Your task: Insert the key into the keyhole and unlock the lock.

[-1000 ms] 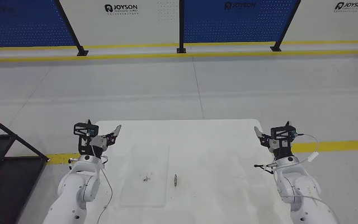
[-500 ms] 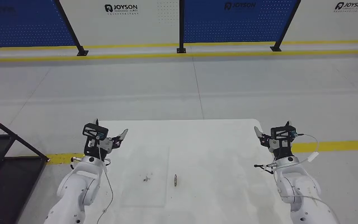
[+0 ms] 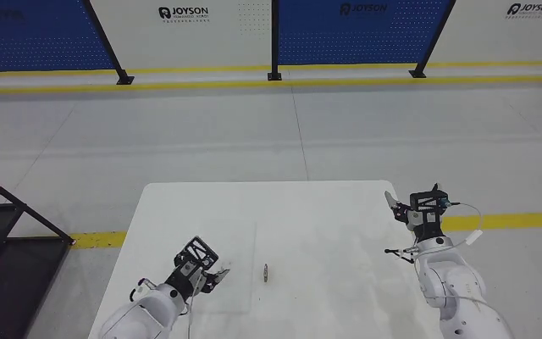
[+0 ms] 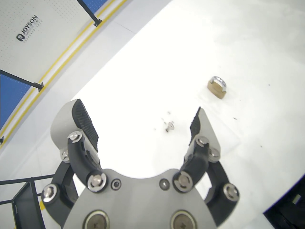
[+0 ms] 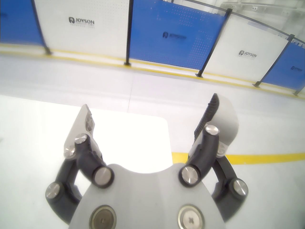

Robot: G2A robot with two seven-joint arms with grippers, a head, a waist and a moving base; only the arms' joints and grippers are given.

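I see my left gripper (image 4: 138, 110) over the bench (image 3: 322, 212) by its near edge, fingers spread wide and holding nothing. The key (image 4: 169, 127) lies flat just past them. The padlock (image 4: 216, 87) sits near it, not touching. My right gripper (image 5: 150, 106) hangs at the right edge, fingers parted, empty.

each white fence panel (image 3: 183, 38) carries a dark logo mark followed by one word in capital letters, with a finer line of print beneath it. each blue fence panel (image 3: 364, 34) carries the same mark and word, dark and faint against the blue. the finer line is too small to read.
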